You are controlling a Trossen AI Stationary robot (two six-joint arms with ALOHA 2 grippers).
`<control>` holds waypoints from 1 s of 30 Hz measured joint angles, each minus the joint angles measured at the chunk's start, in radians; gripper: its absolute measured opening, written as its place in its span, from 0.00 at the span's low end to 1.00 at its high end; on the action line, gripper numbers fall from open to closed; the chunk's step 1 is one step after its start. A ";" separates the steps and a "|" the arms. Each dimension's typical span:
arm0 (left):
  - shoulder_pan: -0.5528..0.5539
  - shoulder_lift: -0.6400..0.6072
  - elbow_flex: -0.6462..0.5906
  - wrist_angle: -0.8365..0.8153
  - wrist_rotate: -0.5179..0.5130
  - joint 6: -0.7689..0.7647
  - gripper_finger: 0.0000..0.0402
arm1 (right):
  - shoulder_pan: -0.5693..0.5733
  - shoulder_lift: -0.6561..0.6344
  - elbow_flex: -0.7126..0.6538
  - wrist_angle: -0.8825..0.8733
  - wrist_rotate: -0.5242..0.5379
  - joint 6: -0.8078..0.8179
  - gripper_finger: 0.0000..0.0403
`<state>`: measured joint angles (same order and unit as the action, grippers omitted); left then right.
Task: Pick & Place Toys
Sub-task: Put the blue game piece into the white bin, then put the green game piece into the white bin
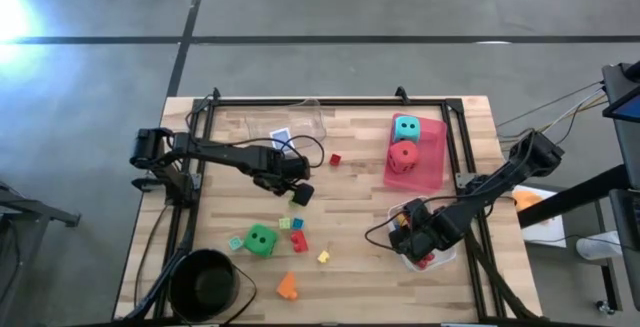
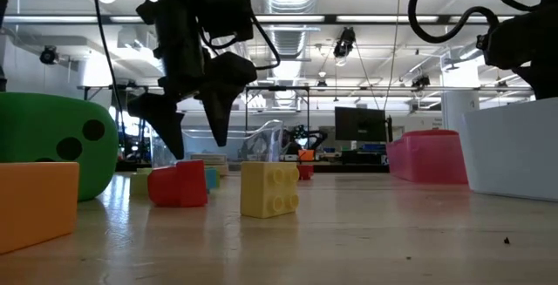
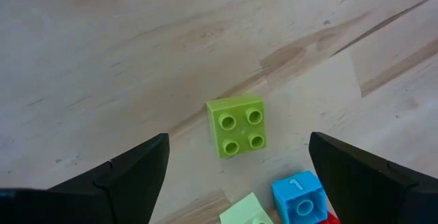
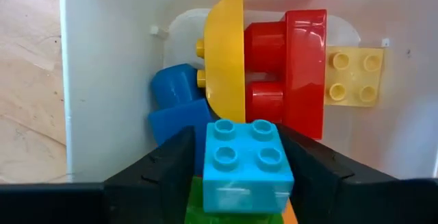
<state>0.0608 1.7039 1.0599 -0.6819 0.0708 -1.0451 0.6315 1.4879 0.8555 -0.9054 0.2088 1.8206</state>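
Note:
My right gripper [image 1: 413, 239] reaches down into the white tray [image 1: 447, 255] at the near right, opening around a light blue brick [image 4: 246, 162]. Red [image 4: 301, 66], yellow [image 4: 229, 59], blue [image 4: 174, 101] and pale yellow [image 4: 352, 77] bricks lie in the tray. My left gripper [image 3: 236, 176] hangs open above the table's middle, with a lime green brick [image 3: 236, 125] flat on the wood, studs up, ahead of its wide-spread fingers. A green die [image 1: 262, 239] rests on the table. The teal die [image 1: 406, 128] and red die [image 1: 403, 154] sit in the pink tray [image 1: 435, 167]. My right gripper has the light blue brick between its two fingers, one beside each of two opposite side walls [image 4: 209, 166]. The fingers [image 4: 171, 172] come from above, pointing down. The brick is studs up and sits on a green brick [image 4: 198, 207] in the tray.
Near the lime brick lie a light blue numbered brick [image 3: 301, 196] and a pale green one [image 3: 246, 214]. Loose bricks: red [image 1: 335, 159], yellow [image 1: 323, 257], orange [image 1: 287, 285]. A black bowl [image 1: 205, 282] stands at the near left, a clear tray [image 1: 300, 117] at the far middle.

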 joint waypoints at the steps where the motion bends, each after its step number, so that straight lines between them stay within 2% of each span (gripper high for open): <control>1: 0.000 0.000 0.000 0.000 0.000 0.001 0.89 | 0.000 0.000 0.000 0.000 -0.001 0.001 0.50; 10: 0.000 0.000 0.000 0.000 0.000 -0.001 0.89 | 0.001 0.000 0.000 0.002 -0.009 0.002 0.77; 15: 0.001 0.000 0.000 0.000 -0.002 -0.032 0.89 | 0.002 -0.009 0.018 -0.004 -0.034 0.000 0.87; 21: 0.001 0.006 0.000 0.000 -0.034 -0.043 0.89 | 0.006 -0.015 0.084 -0.017 -0.030 -0.070 0.91; 30: -0.031 0.100 0.002 0.013 -0.023 -0.065 0.88 | 0.010 -0.015 0.230 -0.169 0.029 -0.148 0.91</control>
<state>0.0303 1.8039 1.0618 -0.6686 0.0478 -1.1099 0.6413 1.4727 1.0856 -1.0744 0.2380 1.6726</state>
